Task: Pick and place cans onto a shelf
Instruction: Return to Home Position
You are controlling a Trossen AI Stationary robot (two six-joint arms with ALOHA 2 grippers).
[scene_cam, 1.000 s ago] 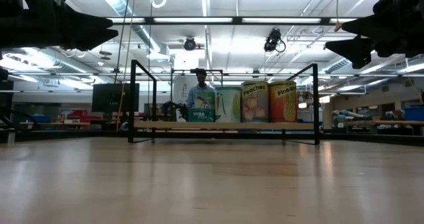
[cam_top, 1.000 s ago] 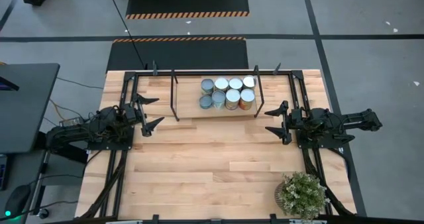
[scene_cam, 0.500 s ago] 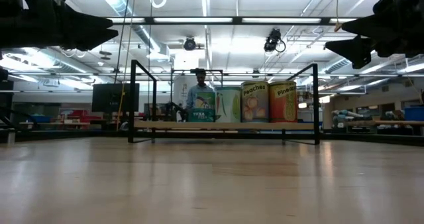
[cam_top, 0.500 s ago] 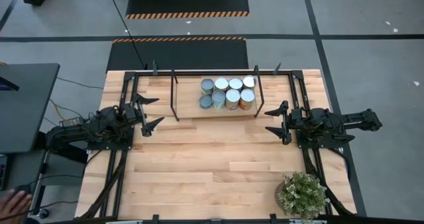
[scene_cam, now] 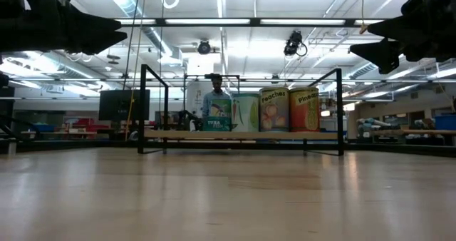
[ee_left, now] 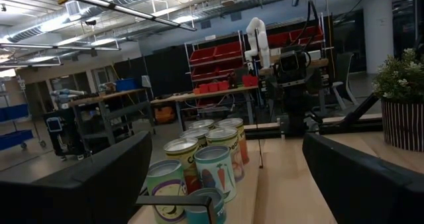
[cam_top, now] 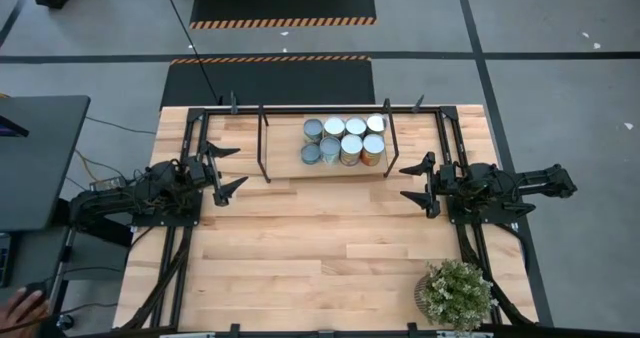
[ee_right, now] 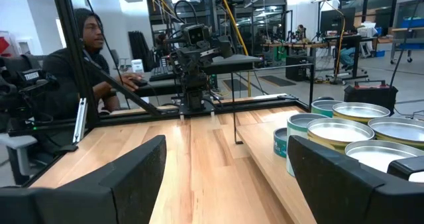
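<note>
While both arms sit out at the sides of the table point(cam_top: 320, 248), all eight cans point(cam_top: 343, 140) are on the shelf point(cam_top: 283, 150), upper middle of the high view. They stand in two rows of four, packed tight, filling the right part of the board and leaving its left part bare wood. Look at the left gripper point(cam_top: 241, 166), centre-left of the frame: fingers spread wide, nothing between them, well apart from the shelf's left posts. Over on the centre-right, the right gripper point(cam_top: 401, 182) mirrors it, fingers splayed and empty, just off the shelf's right end and below it in the picture.

Down at table height the cans line up upright on the board, right of centre in the frame, one label reading Peaches, with black posts and a top rail framing them. Both arms show only as dark shapes in the upper corners there.

From the left wrist the cans crowd the lower middle, and a potted plant point(ee_left: 401, 98) stands at the right edge. From the right wrist, silver can tops sit at the lower right, and a person point(ee_right: 79, 65) in a dark hood is at the left, beyond the table. A hand point(cam_top: 20, 306) shows at the lower left corner of the high view.
</note>
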